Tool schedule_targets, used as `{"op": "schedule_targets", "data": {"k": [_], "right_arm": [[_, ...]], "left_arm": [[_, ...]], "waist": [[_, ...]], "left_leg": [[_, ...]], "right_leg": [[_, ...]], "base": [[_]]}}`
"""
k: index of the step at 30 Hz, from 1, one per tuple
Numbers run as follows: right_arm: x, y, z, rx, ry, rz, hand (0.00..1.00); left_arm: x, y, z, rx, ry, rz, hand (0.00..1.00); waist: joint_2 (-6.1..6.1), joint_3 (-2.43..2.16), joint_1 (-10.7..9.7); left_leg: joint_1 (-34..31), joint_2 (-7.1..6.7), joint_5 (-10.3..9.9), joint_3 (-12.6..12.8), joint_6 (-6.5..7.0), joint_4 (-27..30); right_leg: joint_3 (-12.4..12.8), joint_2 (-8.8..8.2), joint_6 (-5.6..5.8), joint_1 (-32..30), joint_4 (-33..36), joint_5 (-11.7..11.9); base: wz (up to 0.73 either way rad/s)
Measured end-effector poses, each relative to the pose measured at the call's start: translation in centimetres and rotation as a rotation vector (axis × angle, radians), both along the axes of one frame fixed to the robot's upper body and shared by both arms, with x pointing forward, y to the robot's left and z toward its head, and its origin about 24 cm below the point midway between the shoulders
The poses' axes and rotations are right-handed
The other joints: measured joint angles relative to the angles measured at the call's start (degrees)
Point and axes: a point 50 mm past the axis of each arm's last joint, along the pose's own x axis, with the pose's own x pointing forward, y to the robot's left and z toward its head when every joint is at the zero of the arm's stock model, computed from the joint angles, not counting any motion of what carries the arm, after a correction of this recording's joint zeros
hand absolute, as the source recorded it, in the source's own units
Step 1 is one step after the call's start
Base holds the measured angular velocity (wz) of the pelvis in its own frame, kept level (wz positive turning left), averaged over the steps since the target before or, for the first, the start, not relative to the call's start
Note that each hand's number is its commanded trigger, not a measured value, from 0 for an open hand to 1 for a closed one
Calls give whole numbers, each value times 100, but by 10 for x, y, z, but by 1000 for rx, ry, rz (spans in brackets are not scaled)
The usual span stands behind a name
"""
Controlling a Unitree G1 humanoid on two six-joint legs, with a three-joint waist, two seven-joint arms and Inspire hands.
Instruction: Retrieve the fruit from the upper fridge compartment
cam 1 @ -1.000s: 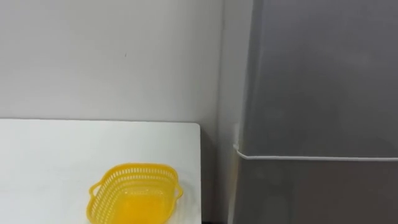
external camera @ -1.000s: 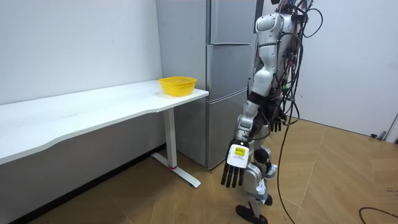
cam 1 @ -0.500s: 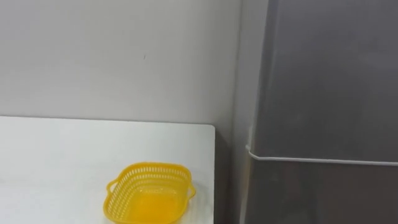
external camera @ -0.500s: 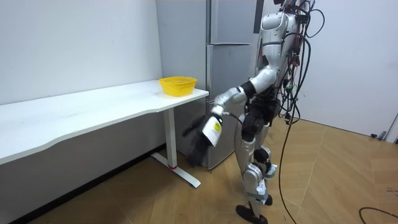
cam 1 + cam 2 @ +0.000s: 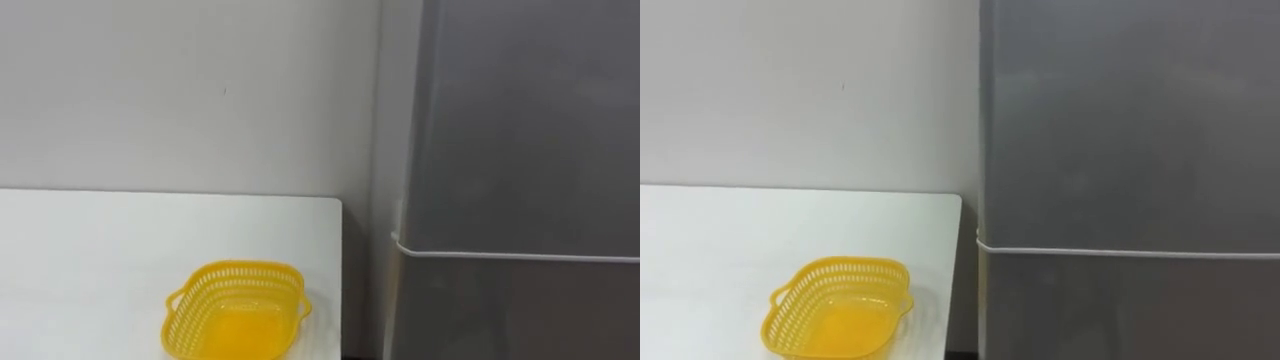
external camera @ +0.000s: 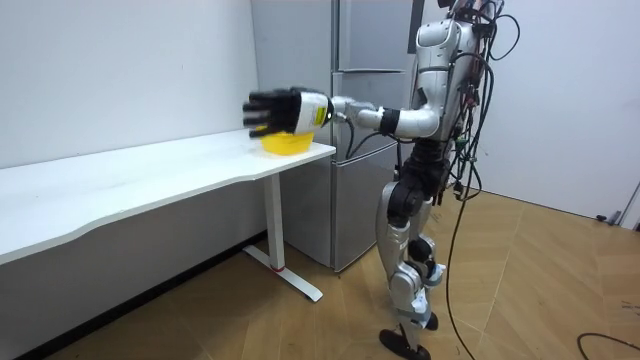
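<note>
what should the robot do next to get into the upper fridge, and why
Probably swing the raised left hand, seen in front of the yellow basket in the room view, across to the upper fridge door: that door is shut, and the hand is open and holding nothing.

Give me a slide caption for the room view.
Robot stands at the closed fridge, left hand held out toward the white table and its yellow basket.

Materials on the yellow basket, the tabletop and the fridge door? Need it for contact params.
Basket: moulded plastic by the look, slightly glossy, with perforated lattice walls and moulded-in handles.
Tabletop: smooth matte white, likely laminate board; the core is not visible.
Fridge door: grey with a satin sheen, probably painted or brushed metal; can't tell which.
</note>
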Motion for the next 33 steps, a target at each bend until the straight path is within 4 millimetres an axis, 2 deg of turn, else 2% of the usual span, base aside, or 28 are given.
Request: {"op": "schedule_targets", "data": {"k": [1,3,6,11,14,22,26,28,33], "right_arm": [[0,0,0,7,-1,7,0],[-2,1,-1,23,5,8,0],[-7,4,-2,52,25,10,0],[-10,4,-2,87,41,22,0],[-9,4,-2,98,57,54,0],[-6,4,-2,119,54,55,0],[-4,4,-2,123,68,61,0],[-5,5,-2,137,83,79,0],[-5,6,-2,148,122,171,0]], "left_arm": [[1,-2,6,23,-23,-24,0],[4,-7,9,71,-14,-62,0],[16,-21,14,163,19,-163,0],[34,-45,42,301,-52,-408,0],[47,-61,50,349,-80,-553,0],[68,-103,54,326,-145,-1003,0],[77,-123,55,354,-125,-1174,0],[80,-129,56,371,-126,-1225,0],[84,-135,61,407,-124,-1328,0]], "waist": [[1,28,-44],[3,27,-83],[0,21,-148],[-13,1,-245],[-18,-7,-354],[4,10,-679],[52,35,-708],[88,33,-703],[145,-8,-699]], "left_leg": [[25,0,0,-4,1,0],[32,-1,-1,-10,1,-9],[7,-45,-1,-65,1,-10],[-44,-41,2,-56,5,15],[-38,-13,2,-27,4,13],[-8,-4,2,6,4,10],[-44,11,2,69,4,9],[-45,26,2,149,3,7],[-49,38,2,204,2,7]], "right_leg": [[-3,1,2,2,-5,-2],[-10,3,3,9,-13,-3],[-18,12,5,9,-78,1],[4,11,1,-52,-63,11],[4,0,2,-25,-60,11],[9,-8,6,15,-82,12],[79,14,2,-32,-75,15],[118,28,-4,-61,-72,21],[212,53,-9,-142,-68,22]], "base": [[0],[0],[7],[-4],[-4],[-1],[-8],[-11],[-8]]}}
